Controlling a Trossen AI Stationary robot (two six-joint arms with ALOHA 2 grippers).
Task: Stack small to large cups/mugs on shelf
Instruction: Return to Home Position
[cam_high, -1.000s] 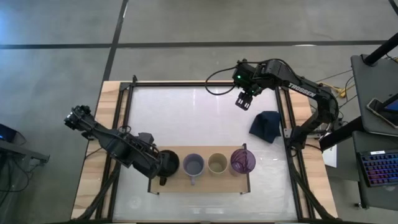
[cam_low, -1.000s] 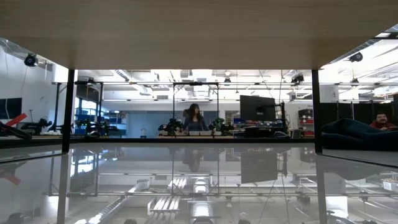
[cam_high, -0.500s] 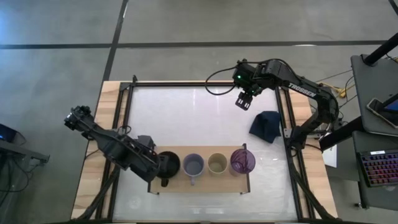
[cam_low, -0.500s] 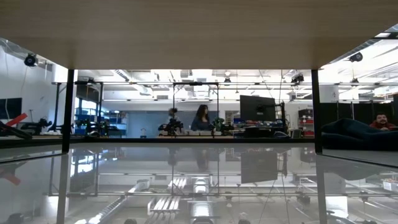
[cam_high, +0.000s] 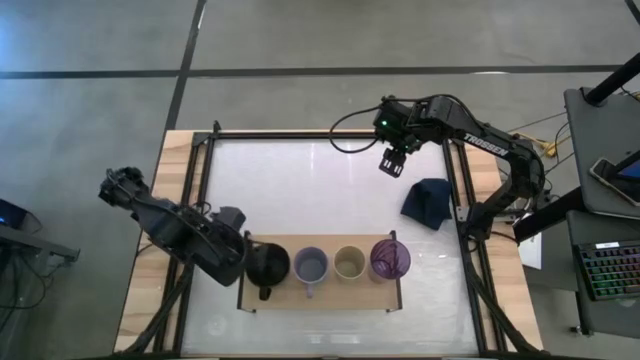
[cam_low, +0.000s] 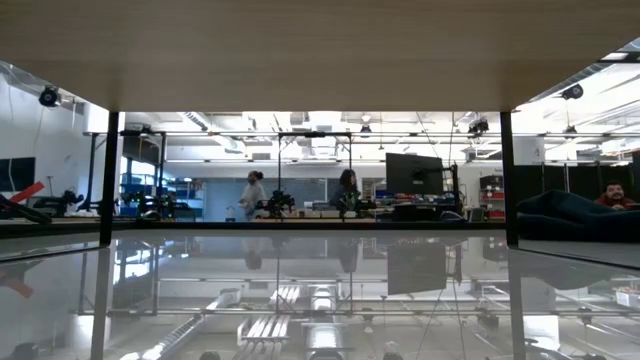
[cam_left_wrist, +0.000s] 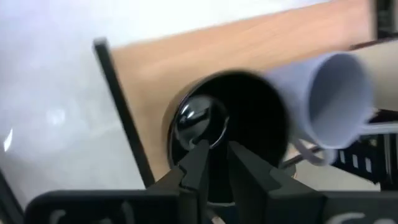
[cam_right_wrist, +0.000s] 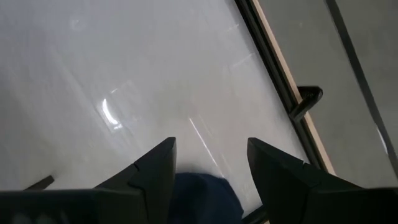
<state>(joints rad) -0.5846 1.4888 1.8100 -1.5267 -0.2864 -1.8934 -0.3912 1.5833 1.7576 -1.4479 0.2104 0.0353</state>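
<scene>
Four cups sat in a row on the shelf (cam_high: 340, 298), with both grippers empty.
I saw the shelf along the bench's (cam_high: 300, 190) near edge. From its left end it carried the black mug (cam_high: 268, 263), the grey-lavender mug (cam_high: 311, 266), the cream-olive cup (cam_high: 349, 263) and the purple cup (cam_high: 389, 259), all upright and side by side. The left gripper (cam_left_wrist: 216, 152) hung just beside the black mug at the shelf's left end, its fingers a thin gap apart and grasping nothing. The right gripper (cam_high: 391, 165) hovered over the bench's far right corner area, well apart from the shelf, with its fingers partly open and released. The dark blue cloth (cam_high: 427, 200) lay near the bench's right edge.
</scene>
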